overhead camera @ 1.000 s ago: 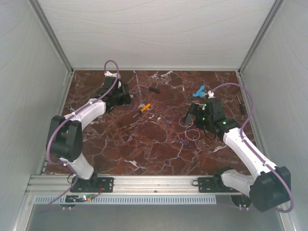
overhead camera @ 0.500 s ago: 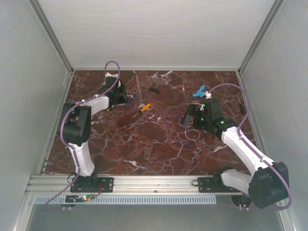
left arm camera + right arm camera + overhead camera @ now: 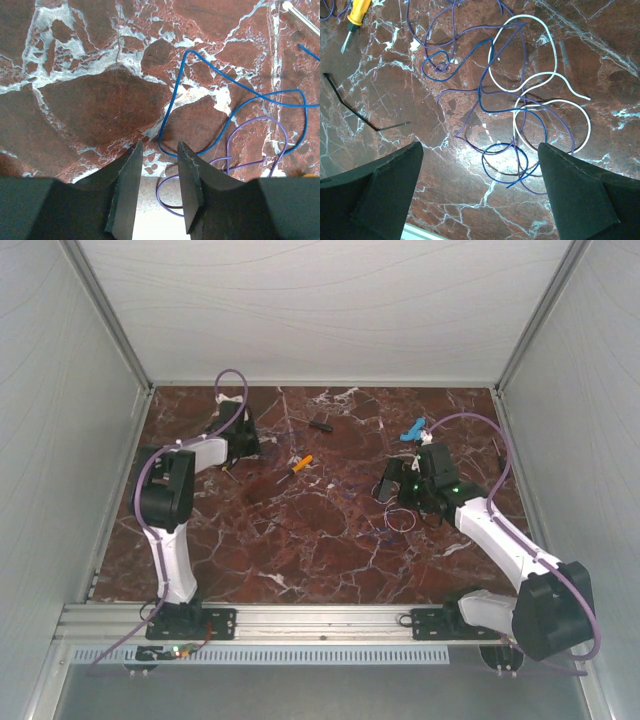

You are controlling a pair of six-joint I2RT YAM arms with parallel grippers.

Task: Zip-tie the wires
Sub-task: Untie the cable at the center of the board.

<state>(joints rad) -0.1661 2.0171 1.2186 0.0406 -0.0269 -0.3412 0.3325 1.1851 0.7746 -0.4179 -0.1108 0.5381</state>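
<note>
Purple-blue and whitish wires (image 3: 517,107): likely featherlight, limp, springy; best pinched where the loops cross. Right gripper (image 3: 479,145) gapes wide above them. Left gripper (image 3: 158,145) jaws are narrowly apart, holding nothing.

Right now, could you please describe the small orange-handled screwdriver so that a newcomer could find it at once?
Start at the red-brown marble table and look toward its far middle. The screwdriver lies flat there, on the near side of a small black item and to the left of the wires. Its bright orange handle sets it apart from that black item and from the thin purple and white strands.
</note>
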